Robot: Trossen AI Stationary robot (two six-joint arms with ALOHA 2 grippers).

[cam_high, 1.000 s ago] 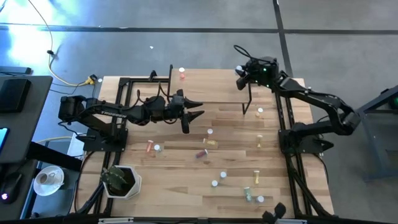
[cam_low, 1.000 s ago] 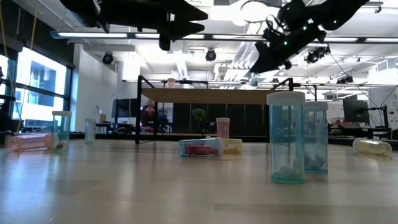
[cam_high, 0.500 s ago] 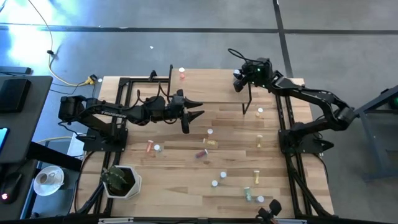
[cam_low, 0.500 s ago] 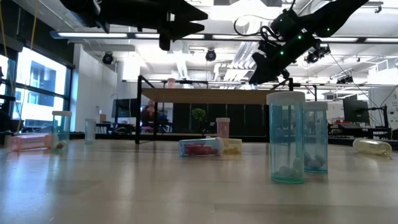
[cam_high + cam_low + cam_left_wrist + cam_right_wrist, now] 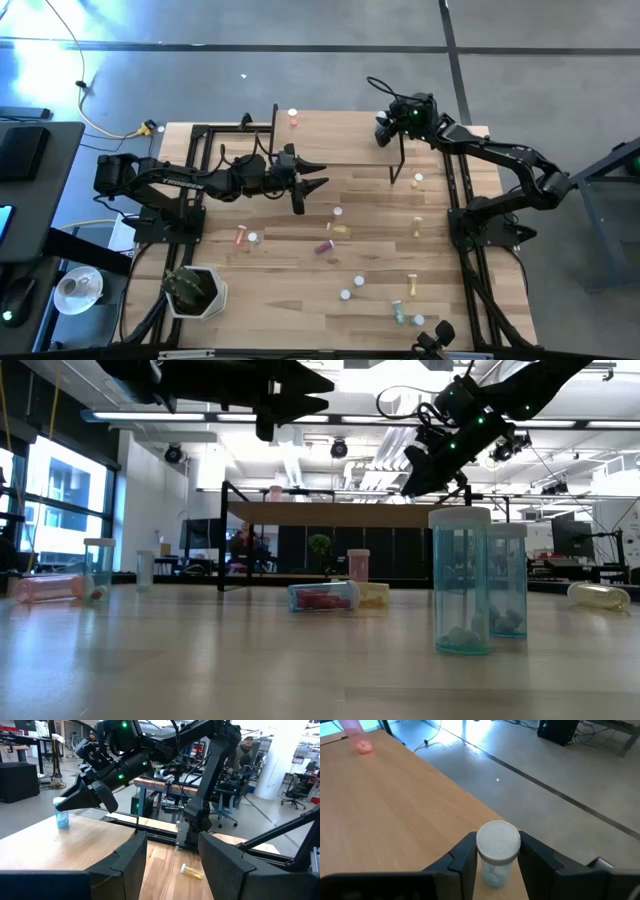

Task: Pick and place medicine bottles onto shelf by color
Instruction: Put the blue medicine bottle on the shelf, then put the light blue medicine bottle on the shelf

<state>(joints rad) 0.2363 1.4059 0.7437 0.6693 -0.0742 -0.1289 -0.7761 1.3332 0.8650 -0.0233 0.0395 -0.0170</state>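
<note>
Clasping a blue bottle (image 5: 498,844) at its white cap, the right gripper (image 5: 384,127) holds it upright at the far right corner of the shelf (image 5: 340,142). The bottle appears seated on the board. For a sound placement, the fingers should part evenly and lift straight up, because the bottle stands close to the edge. The left gripper (image 5: 320,182) hovers over the shelf's near edge, fingers apart and empty. Count: one shelf carrying two bottles, the blue one and a pink bottle (image 5: 292,119) at the opposite corner. Roughly twelve loose bottles lie scattered on the table (image 5: 300,310).
</note>
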